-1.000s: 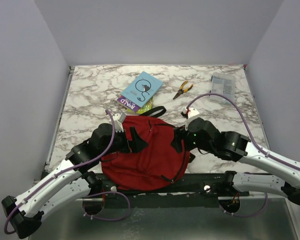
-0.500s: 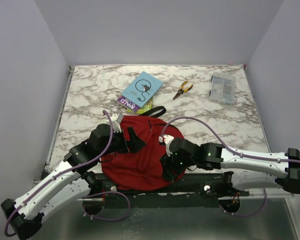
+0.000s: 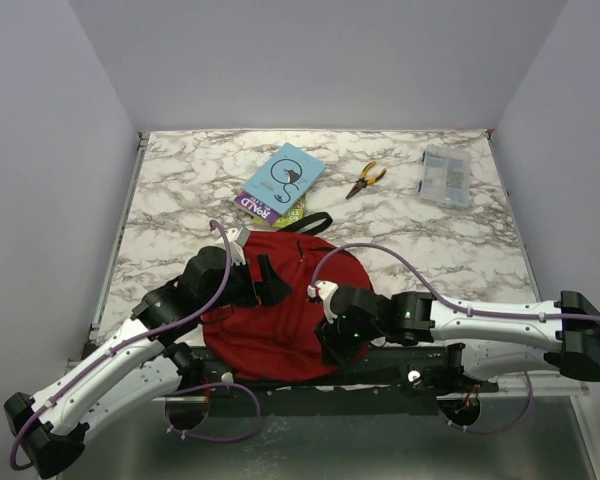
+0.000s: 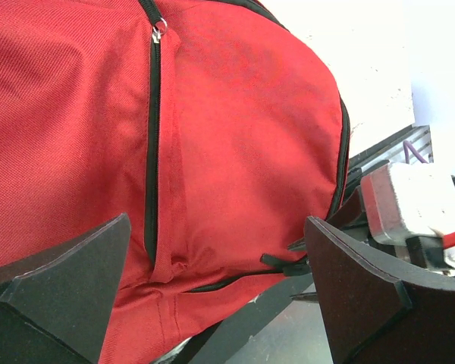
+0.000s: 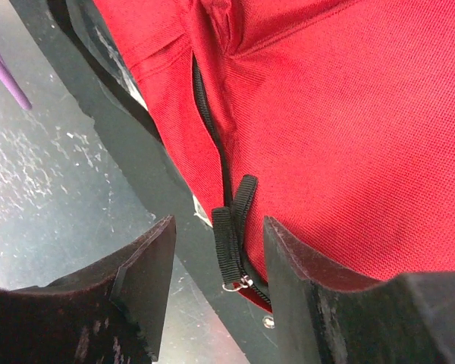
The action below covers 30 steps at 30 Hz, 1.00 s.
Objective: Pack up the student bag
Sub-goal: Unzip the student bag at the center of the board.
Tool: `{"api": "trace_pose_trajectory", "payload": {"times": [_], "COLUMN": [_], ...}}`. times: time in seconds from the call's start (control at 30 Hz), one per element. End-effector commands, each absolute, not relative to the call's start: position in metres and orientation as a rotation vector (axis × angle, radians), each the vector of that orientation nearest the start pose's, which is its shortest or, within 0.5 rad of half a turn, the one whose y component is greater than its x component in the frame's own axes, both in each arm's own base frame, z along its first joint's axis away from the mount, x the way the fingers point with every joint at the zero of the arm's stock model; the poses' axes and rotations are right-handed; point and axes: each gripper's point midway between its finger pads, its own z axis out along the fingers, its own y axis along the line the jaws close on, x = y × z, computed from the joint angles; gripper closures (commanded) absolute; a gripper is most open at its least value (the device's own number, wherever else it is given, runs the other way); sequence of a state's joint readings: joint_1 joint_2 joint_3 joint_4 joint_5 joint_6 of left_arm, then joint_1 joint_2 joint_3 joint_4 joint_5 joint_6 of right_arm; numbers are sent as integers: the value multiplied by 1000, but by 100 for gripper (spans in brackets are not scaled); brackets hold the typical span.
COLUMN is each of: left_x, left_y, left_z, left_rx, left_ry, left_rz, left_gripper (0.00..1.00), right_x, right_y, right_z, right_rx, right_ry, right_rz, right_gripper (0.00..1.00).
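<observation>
Red backpack lies flat at the near edge of the marble table, between the two arms. Left gripper hangs over its left side, jaws spread wide, holding nothing. Right gripper sits at the backpack's near right edge, jaws parted either side of a black zipper pull, not clamped on it.

Red student bag on a white tabletop veined grey-brown like marble.
The bag's zipper and pull strap are black. A light blue book carries a black-and-white curl drawing, a purple book has white lettering, and the pliers have orange-yellow handles. The arms are white and black, with a purple cable.
</observation>
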State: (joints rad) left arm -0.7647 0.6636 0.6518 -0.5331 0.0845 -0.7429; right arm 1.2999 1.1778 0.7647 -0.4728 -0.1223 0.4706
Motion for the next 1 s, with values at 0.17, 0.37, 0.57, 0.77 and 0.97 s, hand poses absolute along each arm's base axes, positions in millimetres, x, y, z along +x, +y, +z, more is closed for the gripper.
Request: {"api": "trace_pose_trajectory", "payload": {"times": [0.17,0.37,0.57,0.77,0.97], "left_x": [153,152,150,135,104], "left_y": [-204,-205,-209,-234,-269], "left_z": [176,178,178,179,164], "left_rx": [88,83,104,173,277], "left_ry": [2284,2283,2284,2267,2259], "left_rz": [-930,-947,-971,-1186,-1566], "left_gripper": [2,2,2,2,3], "right_x": [32,37,47,65,87], "right_y": [294,293,295,291,290], "right_z": [86,87,98,108,121], "right_rx": [-1196,-1154,-1040,-828,-583], "right_ry": [2436,2445,2431,2412,2372], "right_rz": [837,809,804,776,759], "right_gripper": [52,73,96,99,99]}}
